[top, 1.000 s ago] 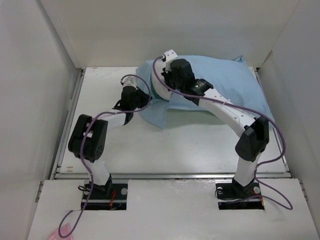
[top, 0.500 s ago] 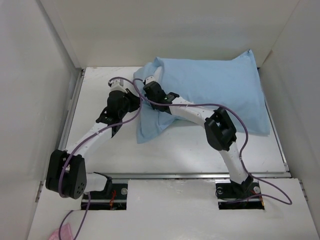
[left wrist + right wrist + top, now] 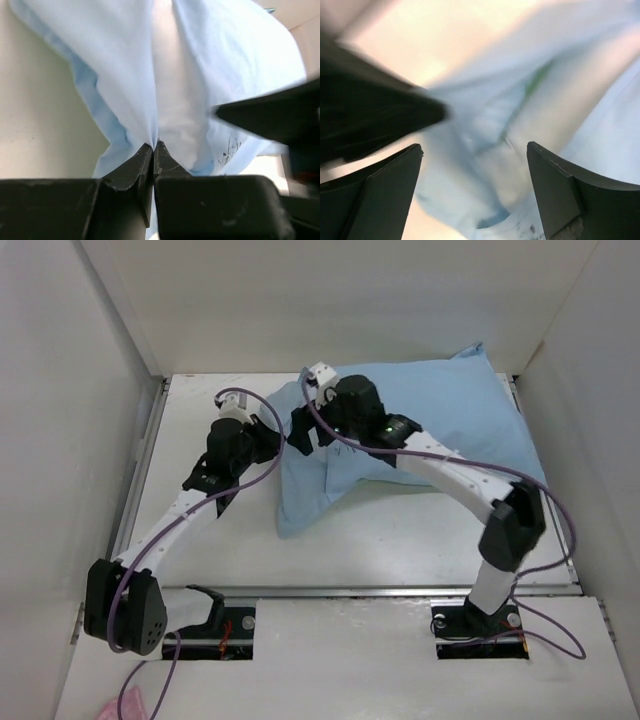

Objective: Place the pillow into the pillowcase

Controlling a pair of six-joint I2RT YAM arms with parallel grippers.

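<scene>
**Fig. Fabric handling at the open end of the pillowcase.** The pillowcase (image 3: 430,410) lay on the desk (image 3: 400,530), swollen along most of its length, with 1 limp flap trailing from its left end toward the arm bases. The pillow showed white in the open mouth, between the blue folds. Judging by the bulge, it sat inside the pillowcase, though how deep could not be told.

The left gripper (image 3: 154,145) met the pillowcase at its left end, jaws pinched tight on a thin pleat of blue cloth. The right gripper (image 3: 475,146) hovered over the same end, jaws spread wide and holding nothing.

*Handling (judged).* The cloth was thin, light and without stiffness: it draped, creased and would follow whichever edge was pulled. A sliver of mint-green lining (image 3: 536,80) at the mouth suggested a slick satin face that could slide out of a shallow pinch. A hem or a doubled fold at the mouth offered the surest hold. The filling was soft and would give under a push instead of sliding as 1 block.

*Not resolved.* The right wrist view was blurred. In the overhead view both grippers covered the mouth, and the pillowcase hid its own far side.
</scene>
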